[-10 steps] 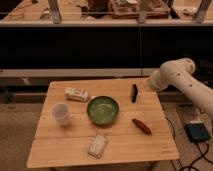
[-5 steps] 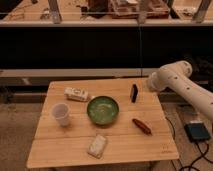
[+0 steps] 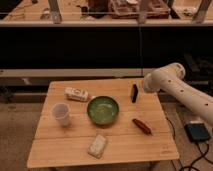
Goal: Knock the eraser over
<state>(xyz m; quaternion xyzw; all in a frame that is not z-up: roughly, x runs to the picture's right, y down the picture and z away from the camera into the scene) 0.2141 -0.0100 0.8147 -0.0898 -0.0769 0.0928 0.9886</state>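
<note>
The eraser [image 3: 134,93] still stands upright, just up and right of the green bowl [image 3: 103,110]. The gripper [image 3: 145,85], farther right, has edged toward it; whether it is open cannot be told.

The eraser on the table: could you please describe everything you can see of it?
The eraser is a small, thin black block, plain and matte-looking. It stands upright on the wooden table, toward its far right edge, right of the green bowl. The gripper hangs well above it, on the right in the view; they do not touch.
</note>
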